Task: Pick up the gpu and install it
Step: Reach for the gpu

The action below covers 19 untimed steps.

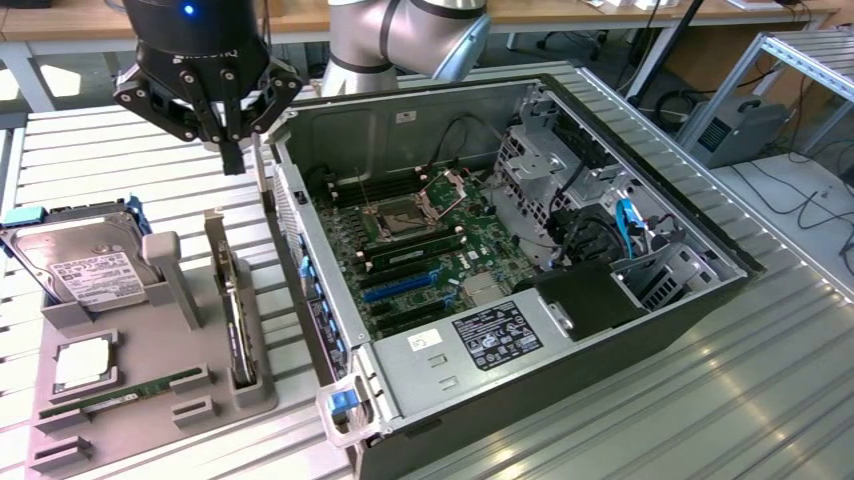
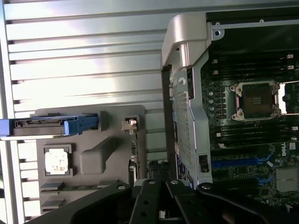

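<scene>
Hand: the hand (image 1: 234,158) was shut tight, fingers pressed together into one point, with nothing held. It hung in the air over the strip between the grey holder (image 1: 134,330) and the computer case (image 1: 667,215). From the wrist view, the dark fingers (image 2: 148,198) could be seen closed up in front of the lens.

Gpu: the gpu (image 1: 236,320) was parked on its edge in a slot of the holder, on the side closest to the case. Nothing was touching it, and the hand was well up above its level. In the wrist view the gpu (image 2: 134,151) was seen edge-on as a thin strip, with its metal bracket end (image 2: 130,124) at the far tip.

Holder: it was set flat on the table (image 1: 641,400), at the exterior view's left of the case. A hard drive (image 1: 87,265) with a white label was propped in it, with a blue piece (image 1: 24,216) at its end. A square chip (image 1: 83,362) and a narrow green memory stick (image 1: 120,393) were laid in its lower pockets.

Case: it was lying on its side with the panel off, so the green board (image 1: 427,250) inside was fully exposed. The empty processor socket (image 1: 400,215) and a blue slot (image 1: 400,288) could be made out, plus a labelled power box (image 1: 494,335) at the near end.

Table: slatted metal, pretty shiny.
</scene>
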{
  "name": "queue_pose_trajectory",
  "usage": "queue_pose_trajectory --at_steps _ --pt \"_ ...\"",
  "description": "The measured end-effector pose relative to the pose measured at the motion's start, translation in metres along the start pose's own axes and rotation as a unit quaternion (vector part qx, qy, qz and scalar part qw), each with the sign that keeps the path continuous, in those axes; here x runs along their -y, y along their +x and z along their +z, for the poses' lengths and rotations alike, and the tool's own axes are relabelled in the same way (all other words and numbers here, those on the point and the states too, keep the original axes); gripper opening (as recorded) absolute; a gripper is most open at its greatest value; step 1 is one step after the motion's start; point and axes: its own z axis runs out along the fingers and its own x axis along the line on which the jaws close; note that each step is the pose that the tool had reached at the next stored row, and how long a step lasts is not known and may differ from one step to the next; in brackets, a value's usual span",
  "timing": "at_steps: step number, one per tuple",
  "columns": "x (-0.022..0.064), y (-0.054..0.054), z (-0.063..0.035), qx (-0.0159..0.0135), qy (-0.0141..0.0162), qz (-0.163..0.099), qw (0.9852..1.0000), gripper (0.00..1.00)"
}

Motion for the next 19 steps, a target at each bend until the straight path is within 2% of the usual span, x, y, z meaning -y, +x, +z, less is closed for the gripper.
queue_pose_trajectory --at_steps 19 --pt "0.0003 0.0045 -0.0001 0.0000 0.0000 0.000 1.0000 0.11"
